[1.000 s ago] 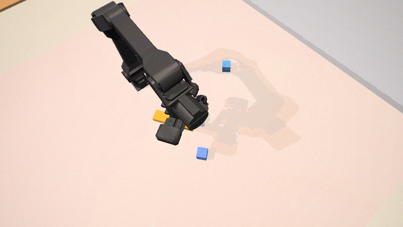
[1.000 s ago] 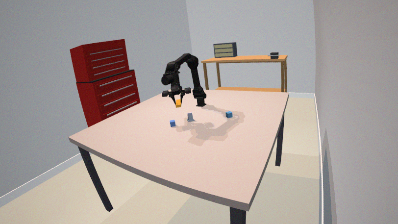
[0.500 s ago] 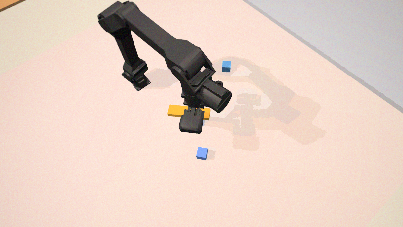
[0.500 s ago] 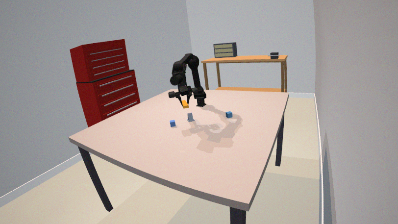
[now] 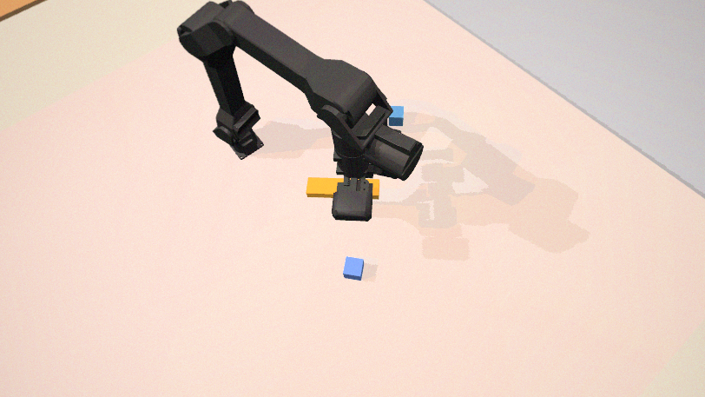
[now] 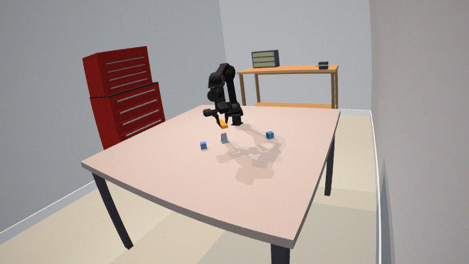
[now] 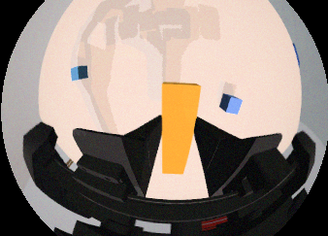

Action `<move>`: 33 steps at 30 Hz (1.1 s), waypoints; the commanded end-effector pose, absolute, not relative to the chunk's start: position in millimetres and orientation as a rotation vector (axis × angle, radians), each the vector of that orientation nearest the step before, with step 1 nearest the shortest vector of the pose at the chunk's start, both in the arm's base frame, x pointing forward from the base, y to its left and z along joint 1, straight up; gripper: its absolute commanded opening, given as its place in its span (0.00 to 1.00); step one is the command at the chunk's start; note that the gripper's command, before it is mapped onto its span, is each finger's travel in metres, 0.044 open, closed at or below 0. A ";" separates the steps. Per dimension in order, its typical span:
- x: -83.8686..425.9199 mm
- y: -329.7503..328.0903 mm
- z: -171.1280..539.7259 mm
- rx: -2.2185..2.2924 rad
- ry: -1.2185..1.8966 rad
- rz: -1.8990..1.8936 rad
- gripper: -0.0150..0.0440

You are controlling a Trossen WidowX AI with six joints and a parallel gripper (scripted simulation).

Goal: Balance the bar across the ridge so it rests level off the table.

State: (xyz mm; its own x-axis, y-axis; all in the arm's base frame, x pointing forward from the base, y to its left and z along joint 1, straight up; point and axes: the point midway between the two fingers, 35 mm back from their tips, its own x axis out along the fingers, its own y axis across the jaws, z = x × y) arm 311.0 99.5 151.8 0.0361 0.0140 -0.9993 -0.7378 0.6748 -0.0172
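The gripper is clamped partway closed on the orange bar, which is held in the air above the pink table, its middle hidden by the wrist in the top view. The grey ridge stands between two blue cubes; from above the arm covers it.

The arm is matte black throughout, built of thick, blocky links with bevelled edges, and stands on a small square black base. A fat dark grey cylinder juts from the wrist. In the wrist view the gripper shows angular, dark grey wedge-shaped fingers and a small patch of the red tool chest through a gap in its curved black housing.
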 end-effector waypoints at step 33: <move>309.8 100.8 113.3 -0.648 1.438 0.643 0.25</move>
